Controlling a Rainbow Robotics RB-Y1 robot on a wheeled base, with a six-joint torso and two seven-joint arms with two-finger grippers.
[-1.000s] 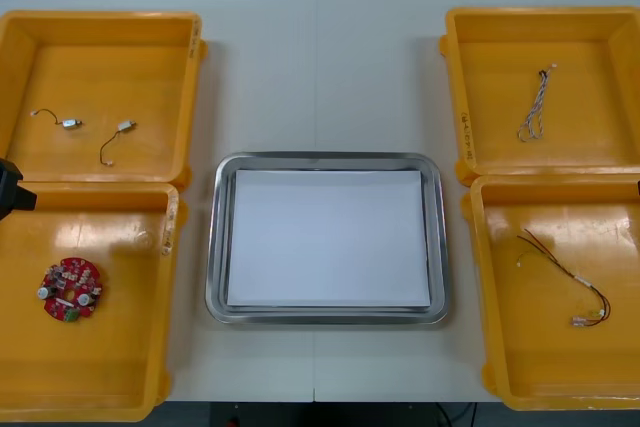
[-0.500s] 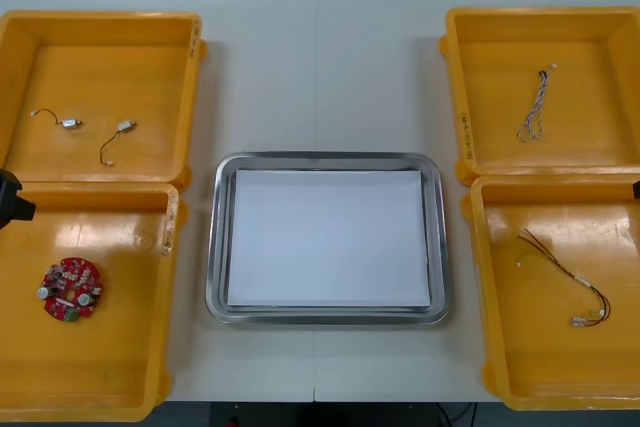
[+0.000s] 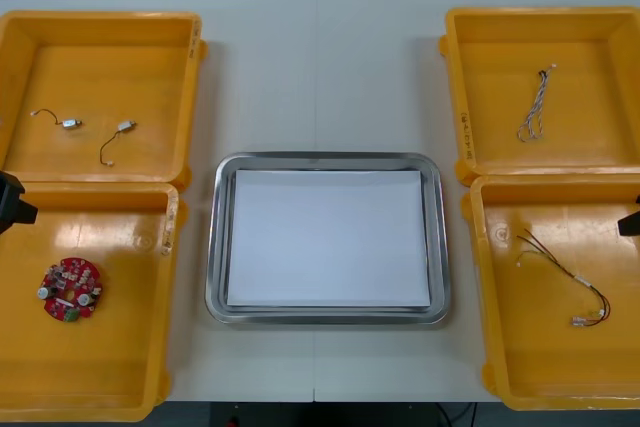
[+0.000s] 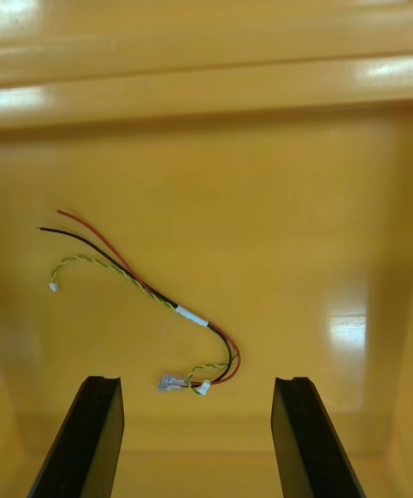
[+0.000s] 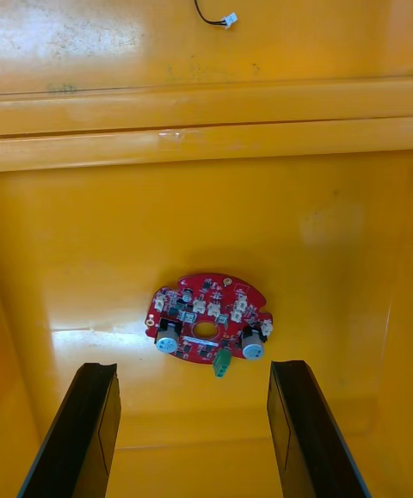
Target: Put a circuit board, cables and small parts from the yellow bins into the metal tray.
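Observation:
A round red circuit board (image 3: 71,290) (image 5: 209,328) lies in the near left yellow bin (image 3: 130,387). My left gripper (image 5: 194,429) hangs open above that bin, the board just beyond its fingertips; a black part of it pokes in at the front view's left edge (image 3: 12,202). The red and yellow cable (image 3: 565,277) (image 4: 146,292) lies in the near right yellow bin (image 3: 500,347). My right gripper (image 4: 196,433) is open over it, the cable's connector end between and just past the fingers; its tip peeks in at the right edge (image 3: 630,222). The metal tray (image 3: 222,247), white inside, sits at centre.
The far left bin (image 3: 150,27) holds two small metal parts with black leads (image 3: 70,123) (image 3: 124,127). A twisted blue and white cable (image 3: 533,112) lies in the far right bin (image 3: 470,47). A black lead's end (image 5: 211,12) lies beyond the bin wall past the board.
The right gripper's tip has come further into the front view at the right edge, lower than before. The left gripper's tip has shifted slightly down the left edge.

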